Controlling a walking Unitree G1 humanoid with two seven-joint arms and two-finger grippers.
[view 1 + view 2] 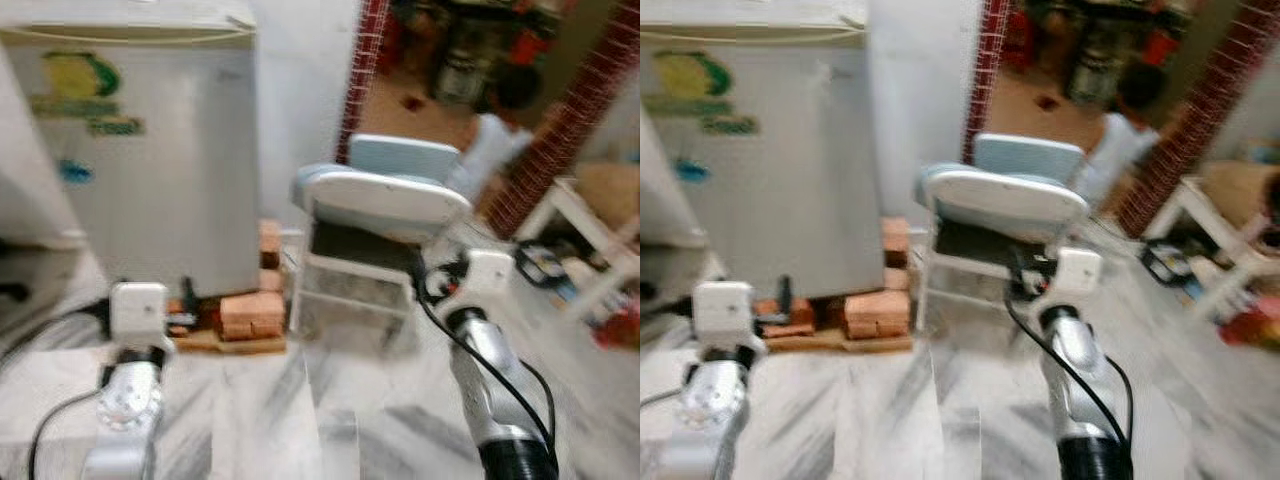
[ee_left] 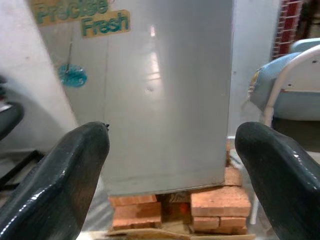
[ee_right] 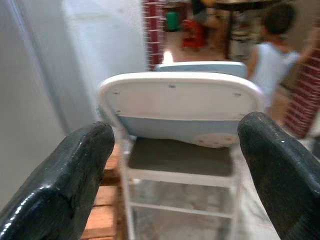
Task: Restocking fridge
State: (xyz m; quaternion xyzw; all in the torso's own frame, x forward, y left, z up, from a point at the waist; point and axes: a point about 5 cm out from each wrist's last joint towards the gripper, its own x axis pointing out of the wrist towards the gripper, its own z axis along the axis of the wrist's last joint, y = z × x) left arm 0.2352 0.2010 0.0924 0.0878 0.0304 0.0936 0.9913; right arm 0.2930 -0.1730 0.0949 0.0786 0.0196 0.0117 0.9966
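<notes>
A silver fridge (image 1: 150, 150) with its door closed and green lettering stands at the left on a stack of bricks (image 1: 250, 312). My left gripper (image 2: 172, 145) is held low in front of the fridge, pointing at its lower part (image 2: 160, 90), open and holding nothing. My right gripper (image 3: 175, 145) is also open with nothing in it, and it faces a white and pale blue folding chair (image 3: 182, 107) just right of the fridge. Both head views are blurred.
The chair (image 1: 380, 200) stands close to the fridge's right side. Behind it a doorway between brick pillars holds a person (image 1: 495, 130) in a white top. A white bench (image 1: 590, 230) with clutter stands at the right. Marble floor (image 1: 330, 400) lies before me.
</notes>
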